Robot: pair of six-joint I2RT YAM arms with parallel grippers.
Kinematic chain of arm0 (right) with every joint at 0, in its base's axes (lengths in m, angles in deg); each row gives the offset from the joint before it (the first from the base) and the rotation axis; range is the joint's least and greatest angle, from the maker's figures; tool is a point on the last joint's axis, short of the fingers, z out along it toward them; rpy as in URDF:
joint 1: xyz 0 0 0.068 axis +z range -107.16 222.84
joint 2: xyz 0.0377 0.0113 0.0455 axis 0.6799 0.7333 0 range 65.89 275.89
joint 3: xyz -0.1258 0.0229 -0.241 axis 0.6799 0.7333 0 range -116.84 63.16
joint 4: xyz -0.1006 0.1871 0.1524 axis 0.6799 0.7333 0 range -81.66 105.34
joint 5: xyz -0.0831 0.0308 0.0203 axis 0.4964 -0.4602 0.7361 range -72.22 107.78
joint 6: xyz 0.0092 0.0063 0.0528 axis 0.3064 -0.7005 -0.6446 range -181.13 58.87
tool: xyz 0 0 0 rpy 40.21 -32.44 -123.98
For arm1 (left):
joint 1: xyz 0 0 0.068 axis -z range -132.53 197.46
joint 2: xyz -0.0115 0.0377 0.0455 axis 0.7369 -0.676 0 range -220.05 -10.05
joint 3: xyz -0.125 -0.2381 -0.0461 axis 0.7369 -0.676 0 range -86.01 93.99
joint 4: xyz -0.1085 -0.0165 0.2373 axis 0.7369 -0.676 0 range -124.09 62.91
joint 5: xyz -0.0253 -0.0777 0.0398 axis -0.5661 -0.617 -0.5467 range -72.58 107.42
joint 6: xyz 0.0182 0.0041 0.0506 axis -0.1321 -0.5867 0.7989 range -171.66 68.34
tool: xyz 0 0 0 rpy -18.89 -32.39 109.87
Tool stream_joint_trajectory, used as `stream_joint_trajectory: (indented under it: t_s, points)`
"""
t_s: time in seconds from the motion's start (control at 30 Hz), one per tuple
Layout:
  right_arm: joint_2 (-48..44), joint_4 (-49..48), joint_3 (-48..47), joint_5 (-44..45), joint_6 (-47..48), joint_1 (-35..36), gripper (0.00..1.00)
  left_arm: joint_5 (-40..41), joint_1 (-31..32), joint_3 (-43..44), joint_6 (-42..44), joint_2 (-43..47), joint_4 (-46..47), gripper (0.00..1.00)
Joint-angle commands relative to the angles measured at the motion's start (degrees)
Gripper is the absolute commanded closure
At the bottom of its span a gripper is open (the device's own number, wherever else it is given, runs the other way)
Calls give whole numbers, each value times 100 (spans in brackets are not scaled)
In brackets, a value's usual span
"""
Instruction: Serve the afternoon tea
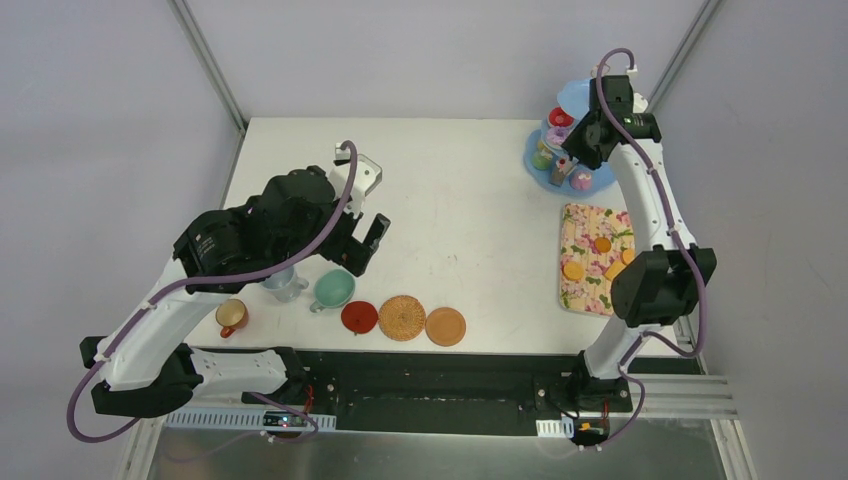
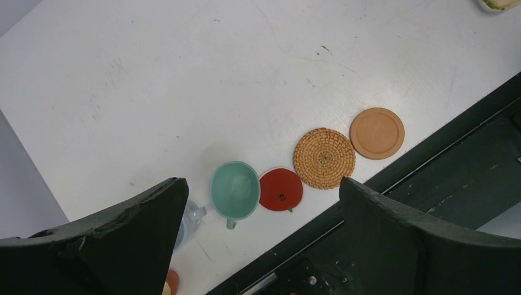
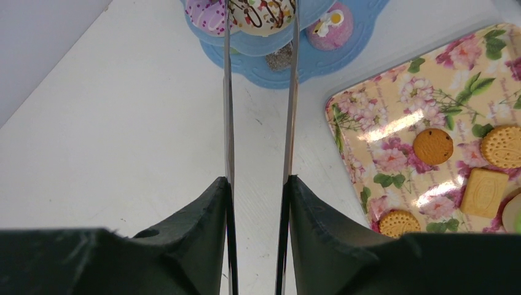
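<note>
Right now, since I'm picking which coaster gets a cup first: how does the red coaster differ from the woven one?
Surface: the red coaster is smooth red with a small dark mark; the woven coaster is straw-coloured spiral weave. Size: the red coaster looks smaller than the woven coaster. Neighbours: the red coaster sits beside the mint cup; the woven coaster does not. Both are round, bare and flat on the table.
</note>
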Motion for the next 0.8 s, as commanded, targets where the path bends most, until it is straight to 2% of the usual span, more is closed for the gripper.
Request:
stream_joint_trajectory:
  t_s: [0.0, 0.5, 0.77]
  points:
    - [139, 140, -559, 330, 260, -1, 64, 161, 71, 69, 62, -39, 12, 0]
    - [469, 234, -541, 651, 500, -49, 60, 253, 72, -2, 100, -27, -10, 0]
    - [577, 180, -523, 484, 420, 66, 51, 248, 72, -29, 105, -22, 22, 0]
